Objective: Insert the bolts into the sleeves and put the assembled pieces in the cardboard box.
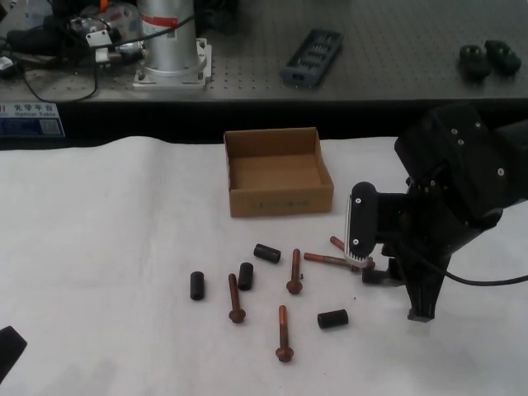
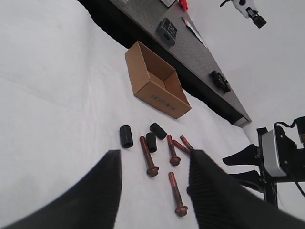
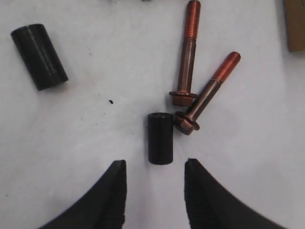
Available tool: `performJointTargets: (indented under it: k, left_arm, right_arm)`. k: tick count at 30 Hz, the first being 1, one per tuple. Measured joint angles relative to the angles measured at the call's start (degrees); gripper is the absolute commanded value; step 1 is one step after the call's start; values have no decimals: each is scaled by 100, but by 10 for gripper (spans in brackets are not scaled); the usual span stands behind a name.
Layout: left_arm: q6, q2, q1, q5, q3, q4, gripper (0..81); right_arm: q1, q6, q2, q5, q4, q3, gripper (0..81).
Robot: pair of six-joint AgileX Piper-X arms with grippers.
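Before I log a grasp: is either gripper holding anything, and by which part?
Nothing is held: the right gripper is open, a sleeve loose ahead of it; the left gripper is open too.

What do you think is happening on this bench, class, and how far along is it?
The right gripper is open over a black sleeve lying beside the heads of two bolts. The left gripper is open too, holding nothing. The other bolts and sleeves lie loose on the white cloth, none joined yet, and the cardboard box looks empty.
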Motion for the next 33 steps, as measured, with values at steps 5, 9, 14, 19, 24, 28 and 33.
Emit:
performJointTargets:
  k: [5,9,14,19,24,28,33]
  left_arm:
    - [0,0,0,1,0,0,328]
    - [0,0,0,1,0,0,328]
    - [0,3,0,-47,0,0,328]
    - [0,3,0,-226,0,0,328]
    - [0,3,0,-255,0,0,328]
    - [0,3,0,-255,0,0,328]
    - [0,3,0,-255,0,0,328]
  right_arm:
    - [0,-62,0,0,0,0,304]
    - [0,-78,0,-47,0,0,304]
    - [0,-78,69,-127,-123,0,304]
    - [0,-186,322,-127,-444,0,304]
    - [0,-321,610,-28,-545,0,304]
    - [0,-490,732,186,-641,0,304]
    - [-30,-623,807,210,-789,0,304]
